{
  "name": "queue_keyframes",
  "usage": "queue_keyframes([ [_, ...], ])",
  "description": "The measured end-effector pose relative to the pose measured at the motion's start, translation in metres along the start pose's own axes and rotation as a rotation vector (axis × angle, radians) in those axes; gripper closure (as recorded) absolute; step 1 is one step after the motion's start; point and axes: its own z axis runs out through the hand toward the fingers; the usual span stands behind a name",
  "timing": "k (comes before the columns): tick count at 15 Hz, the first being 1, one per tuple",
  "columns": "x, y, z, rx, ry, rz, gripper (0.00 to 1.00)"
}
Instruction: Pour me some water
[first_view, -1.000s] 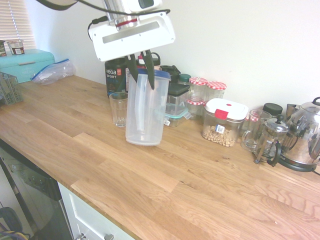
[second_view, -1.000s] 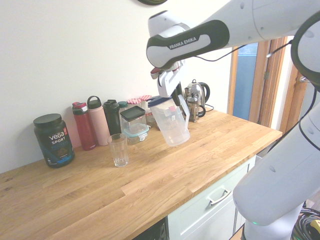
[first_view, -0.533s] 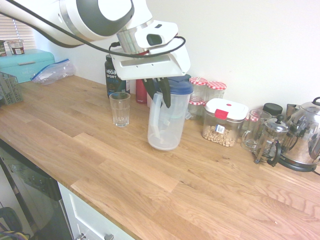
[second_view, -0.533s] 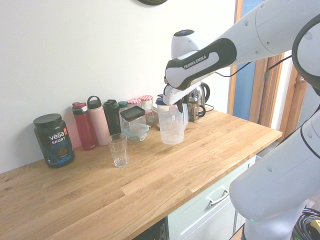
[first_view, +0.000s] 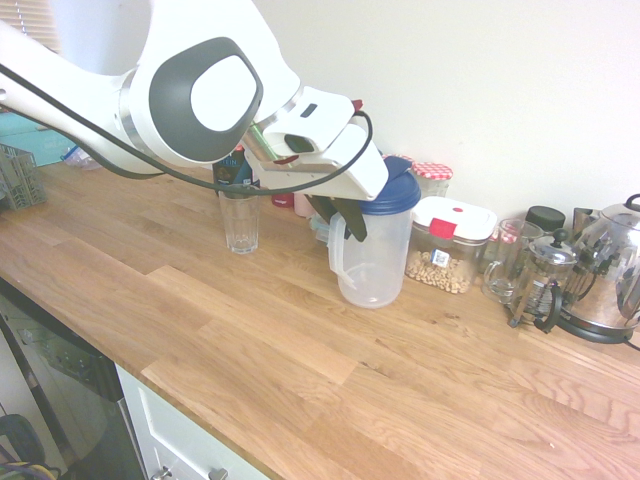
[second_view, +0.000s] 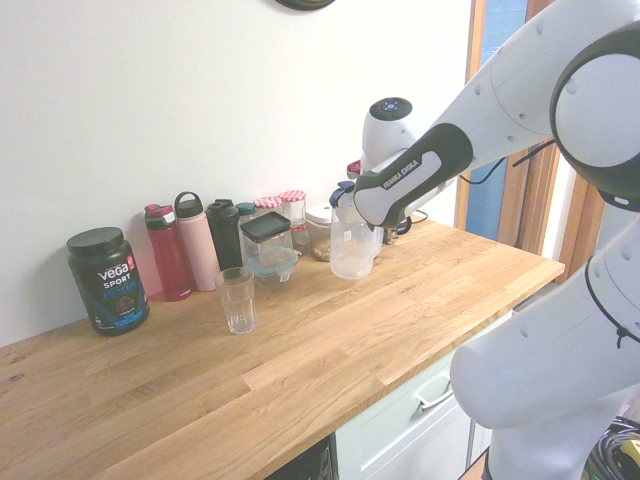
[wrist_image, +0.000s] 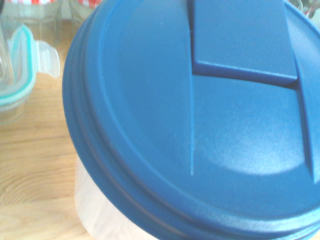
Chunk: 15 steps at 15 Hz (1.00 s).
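the pitcher (first_view: 379, 260), cloudy and clear-sided with a blue lid (wrist_image: 135, 100), is over the far part of the table (first_view: 240, 350), its handle (first_view: 337, 252) pinched in the pincer (first_view: 347, 234). i can't tell whether there's water in it, nor whether its base touches the wood. the glass (second_view: 238, 301) stands upright, apart from the pitcher and looking empty. just beside the pitcher, a white-lidded tub (first_view: 449, 247) holds small pale pieces; then come a glass mug (first_view: 505, 262), a french press (first_view: 543, 272) and a shiny kettle (first_view: 606, 262). along the wall (second_view: 200, 90) stand a black vega tub (second_view: 108, 282), a red bottle (second_view: 168, 255), a pink bottle (second_view: 199, 248), a dark cup (second_view: 226, 236), lidded boxes (second_view: 268, 245) and jars with checked lids (second_view: 294, 215). bare wood runs from the glass and pitcher to the table's front edge, above a pale drawer (second_view: 425, 390). a wire rack (first_view: 20, 176) sits at the far end, near a teal box (first_view: 45, 143).
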Motion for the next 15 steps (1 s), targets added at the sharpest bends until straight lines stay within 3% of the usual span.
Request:
queue_keyframes([
  [9, -0.018, -0.003, 0.005, -0.064, -0.049, -0.040, 1.00],
  [10, -0.021, -0.001, 0.007, -0.071, -0.056, -0.042, 0.00],
  [15, -0.023, 0.001, 0.009, -0.076, -0.062, -0.043, 0.00],
])
